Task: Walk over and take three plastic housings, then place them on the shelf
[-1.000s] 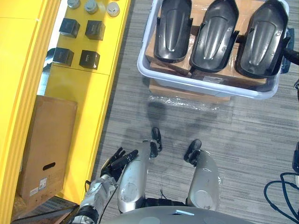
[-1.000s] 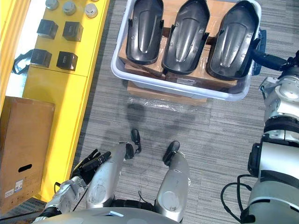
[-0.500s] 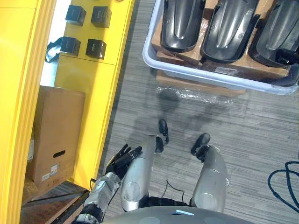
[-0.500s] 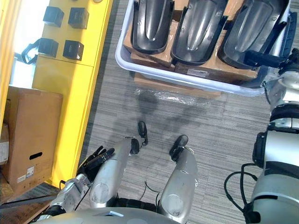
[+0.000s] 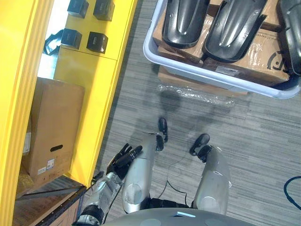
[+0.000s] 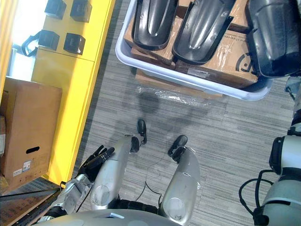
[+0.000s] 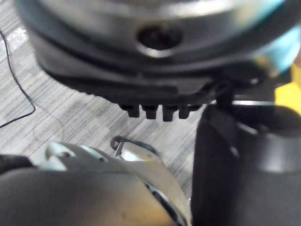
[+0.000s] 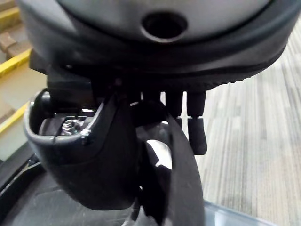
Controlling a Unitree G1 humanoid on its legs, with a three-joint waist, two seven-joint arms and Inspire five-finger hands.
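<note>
While the left hand (image 5: 123, 157) hangs empty with relaxed fingers by the yellow shelf (image 5: 89, 94), well apart from the white bin (image 6: 165, 72), the right hand (image 8: 196, 129) at the bin's right end seems pinched on the third housing (image 6: 273, 40); the left housing (image 6: 149, 23) and middle housing (image 6: 202, 28) lie inside, long axes across the bin.

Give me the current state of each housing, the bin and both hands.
left housing: lying in the bin, hollow side up, untouched.
middle housing: lying beside it, hollow side up, untouched.
right housing: gripped, overlapping the bin's rim, apparently lifted.
bin: holds two housings resting on cardboard.
right hand: shut on the right housing.
left hand: open, empty, low at the robot's side.
</note>
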